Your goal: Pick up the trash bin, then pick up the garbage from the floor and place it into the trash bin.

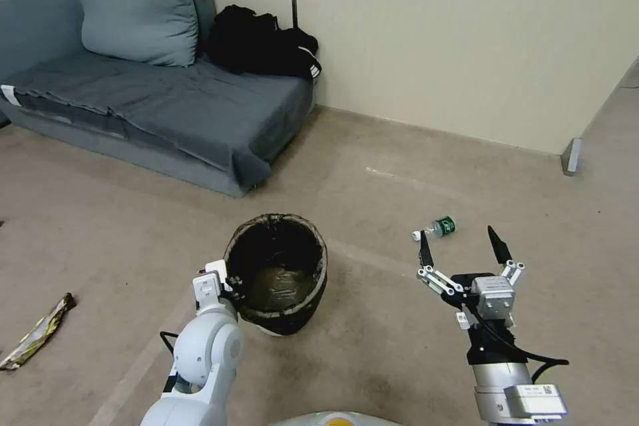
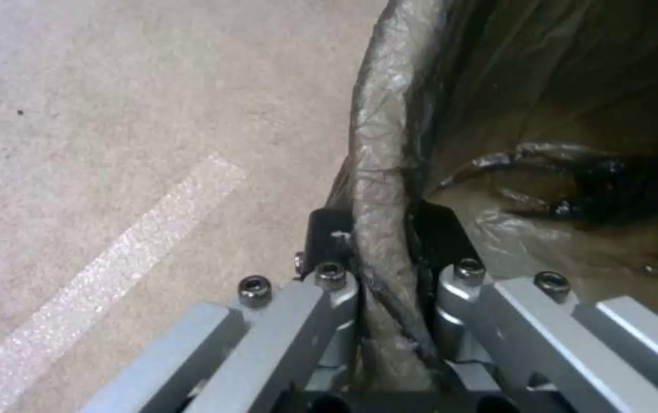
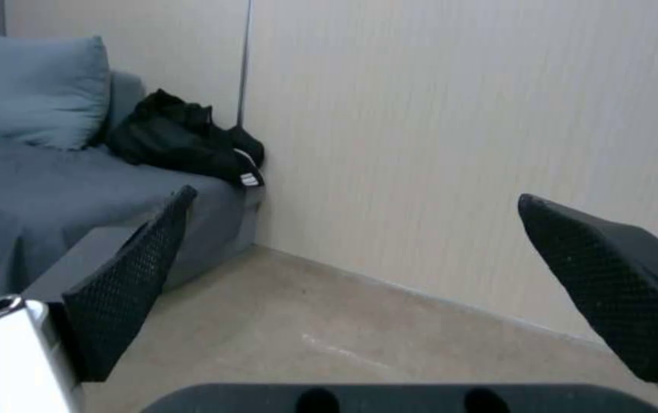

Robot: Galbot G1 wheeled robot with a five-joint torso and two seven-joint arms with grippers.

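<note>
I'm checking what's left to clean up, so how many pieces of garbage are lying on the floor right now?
2. A green-labelled clear bottle lies just beyond the open right gripper. A foil wrapper lies far off to the robot's left. More may lie outside the view.

The white rounded left arm (image 1: 203, 353) ends in silver linkages with dark hex screws. The right gripper (image 1: 460, 249) has black textured pointed fingers (image 3: 126, 292), black cable, and a silver labelled wrist.

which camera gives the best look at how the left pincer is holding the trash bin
The left wrist view: the left pincer is shut on the trash bin rim, one finger outside, one inside the bag. The head view shows the whole bin with the pincer at its rim.
</note>
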